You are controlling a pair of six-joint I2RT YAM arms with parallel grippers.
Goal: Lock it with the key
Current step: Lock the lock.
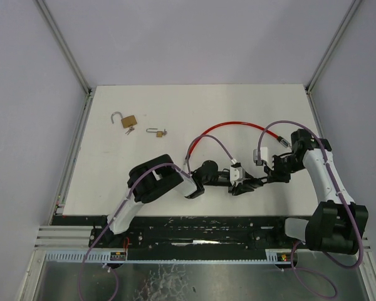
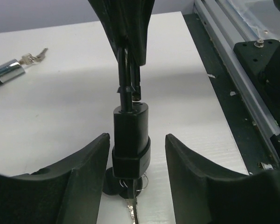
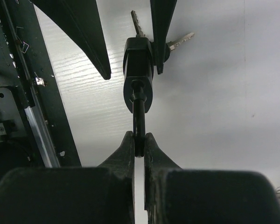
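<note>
The right pincer (image 3: 139, 139) pinches the padlock (image 3: 138, 88) by its shackle (image 3: 139, 116). The left pincer (image 2: 136, 144) is spread around its body, with the key (image 2: 132, 207) at its base.

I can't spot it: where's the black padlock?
Top view, right of centre: the black padlock, shackle pinched in the right hand, sits between the left hand's open fingers.

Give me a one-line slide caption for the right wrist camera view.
Right claw shut on the shackle of the black padlock; left claw open around its body, keys beyond.
</note>
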